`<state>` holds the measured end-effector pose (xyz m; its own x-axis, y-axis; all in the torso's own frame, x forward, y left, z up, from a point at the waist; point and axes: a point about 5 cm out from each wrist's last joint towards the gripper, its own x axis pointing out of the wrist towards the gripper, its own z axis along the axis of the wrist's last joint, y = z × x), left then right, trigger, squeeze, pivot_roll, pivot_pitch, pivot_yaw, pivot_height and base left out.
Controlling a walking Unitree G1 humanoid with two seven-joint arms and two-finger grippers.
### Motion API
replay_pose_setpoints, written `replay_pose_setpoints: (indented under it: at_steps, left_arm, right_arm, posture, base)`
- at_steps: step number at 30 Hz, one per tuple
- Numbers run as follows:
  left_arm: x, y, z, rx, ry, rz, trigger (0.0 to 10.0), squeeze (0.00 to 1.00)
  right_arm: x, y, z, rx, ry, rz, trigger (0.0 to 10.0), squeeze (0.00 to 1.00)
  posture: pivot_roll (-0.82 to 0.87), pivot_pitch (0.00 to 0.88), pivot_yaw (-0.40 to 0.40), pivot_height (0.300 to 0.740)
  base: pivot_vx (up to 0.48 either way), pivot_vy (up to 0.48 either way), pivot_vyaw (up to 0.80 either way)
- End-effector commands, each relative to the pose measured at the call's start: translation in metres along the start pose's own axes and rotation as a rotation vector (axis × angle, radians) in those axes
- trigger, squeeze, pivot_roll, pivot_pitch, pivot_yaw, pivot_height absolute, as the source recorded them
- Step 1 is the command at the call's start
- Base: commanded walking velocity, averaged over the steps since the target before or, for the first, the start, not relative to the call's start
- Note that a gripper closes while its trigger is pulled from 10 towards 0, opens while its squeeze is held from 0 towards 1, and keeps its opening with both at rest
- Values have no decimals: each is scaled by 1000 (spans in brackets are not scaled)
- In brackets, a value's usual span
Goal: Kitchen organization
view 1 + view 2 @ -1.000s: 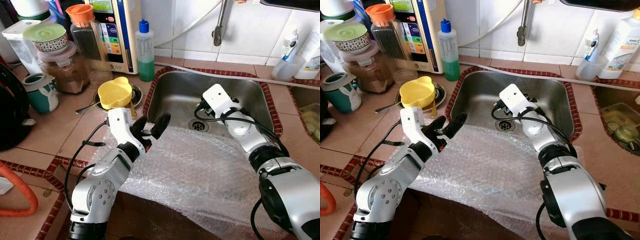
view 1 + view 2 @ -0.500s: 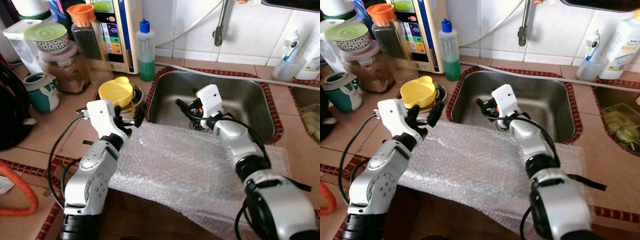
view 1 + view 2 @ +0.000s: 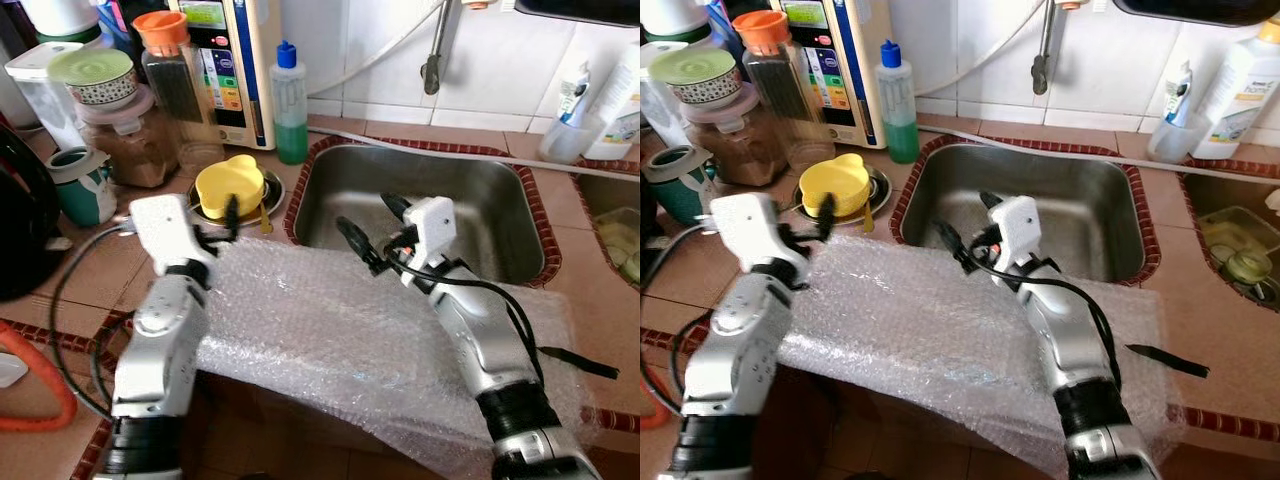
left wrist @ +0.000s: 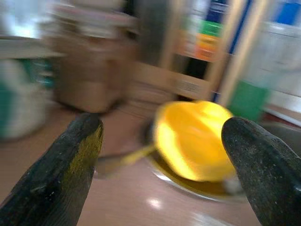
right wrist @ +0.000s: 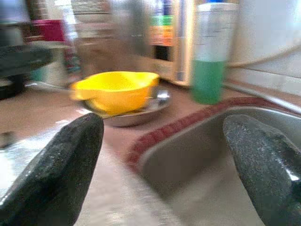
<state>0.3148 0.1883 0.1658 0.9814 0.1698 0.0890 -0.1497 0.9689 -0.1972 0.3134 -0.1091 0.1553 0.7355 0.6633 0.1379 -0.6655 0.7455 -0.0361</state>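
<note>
A sheet of bubble wrap lies over the counter's front edge and the sink's near rim. A yellow bowl rests in a small metal dish left of the steel sink. My left gripper is open just in front of the yellow bowl, above the wrap's left corner, holding nothing. My right gripper is open and empty over the wrap's far edge at the sink's near left corner, pointing left toward the bowl. Both wrist views are blurred.
A green soap bottle, a water purifier, jars and a teal mug crowd the back left. The faucet hangs over the sink. Bottles and a second basin are at the right. An orange object lies at front left.
The right gripper rose out of the sink and swung left over the wrap's far edge. The left gripper moved left and back, up to the yellow bowl. Both stayed open.
</note>
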Motion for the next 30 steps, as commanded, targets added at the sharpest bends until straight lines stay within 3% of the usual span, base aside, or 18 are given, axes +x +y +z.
replay_pose_setpoints:
  at_steps: [1, 9, 10, 12, 13, 17, 18, 19, 21, 30]
  left_arm:
    - [4, 3, 1, -4, -5, 25, 10000, 1000]
    - [9, 10, 5, 11, -35, 69, 10000, 1000]
    - [11, 14, 5, -4, -30, 103, 10000, 0]
    - [13, 19, 1, -38, -7, 138, 10000, 0]
    - [14, 21, -2, -74, 16, 153, 10000, 0]
    - [17, 26, -8, -143, 56, 182, 10000, 0]
    - [20, 26, -12, -182, 84, 188, 10000, 0]
    - [22, 27, -14, -220, 102, 195, 10000, 0]
    - [28, 27, -21, -289, 138, 189, 10000, 0]
    - [43, 28, -21, -401, 147, 158, 10000, 0]
  right_arm:
    - [0, 17, 9, 11, -5, 110, 10000, 1000]
    - [-6, 33, 16, 37, 16, 174, 10000, 1000]
    - [-8, 39, 20, 59, 26, 204, 10000, 1000]
    - [-9, 47, 23, 87, 36, 271, 10000, 1000]
    - [-11, 52, 25, 99, 46, 310, 10000, 675]
    - [-15, 60, 27, 104, 62, 368, 10000, 580]
    - [-16, 62, 28, 103, 69, 376, 10000, 349]
    - [-17, 62, 27, 102, 73, 374, 10000, 267]
    - [-18, 62, 26, 94, 90, 364, 10000, 271]
    - [-23, 64, 28, 94, 119, 355, 10000, 271]
  posture:
    - [94, 41, 54, 740]
    - [92, 40, 53, 740]
    - [92, 43, 53, 740]
    - [92, 43, 53, 740]
    - [90, 44, 54, 740]
    - [86, 48, 53, 740]
    - [81, 50, 51, 740]
    - [81, 50, 51, 740]
    - [73, 54, 51, 740]
    - [48, 60, 59, 740]
  base:
    - [0, 0, 0]
    - [0, 0, 0]
    - [0, 0, 0]
    - [0, 0, 0]
    - [0, 0, 0]
    - [0, 0, 0]
    - [0, 0, 0]
    - [0, 0, 0]
    - [0, 0, 0]
    - [0, 0, 0]
